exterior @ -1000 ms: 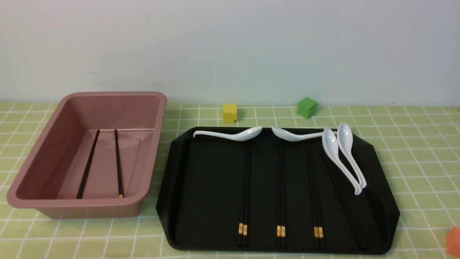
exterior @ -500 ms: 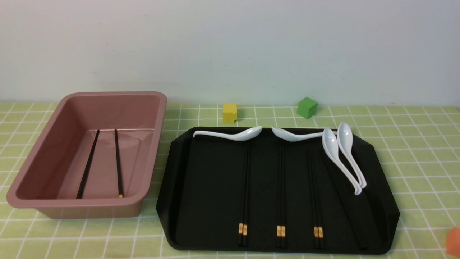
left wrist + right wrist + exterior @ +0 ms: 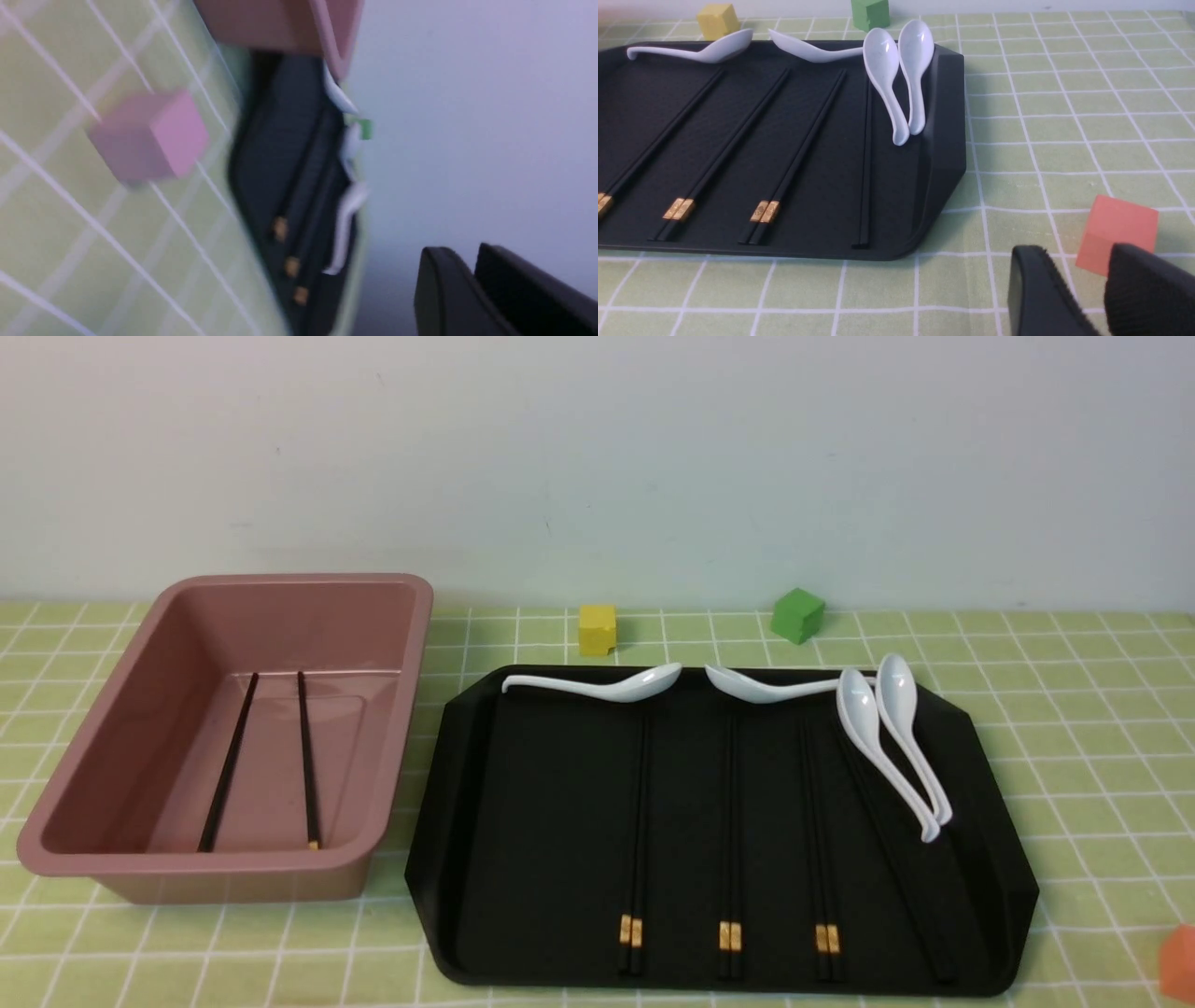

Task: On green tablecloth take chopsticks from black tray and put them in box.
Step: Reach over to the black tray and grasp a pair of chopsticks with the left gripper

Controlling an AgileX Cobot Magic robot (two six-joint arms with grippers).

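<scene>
Chopsticks (image 3: 638,840), black tray (image 3: 551,821) and the box (image 3: 121,728) left of it lay unchanged from a second before. Right gripper (image 3: 1085,263) stood slightly apart, empty; left gripper (image 3: 471,266) was too blurred to tell.

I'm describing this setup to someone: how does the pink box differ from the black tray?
The box is deep with tall walls; the black tray is flat with a low rim. The box is pink with rounded corners; the tray is black with cut corners. The box holds two loose chopsticks; the tray holds several chopstick pairs and four white spoons. Both sit on the green tablecloth.
</scene>
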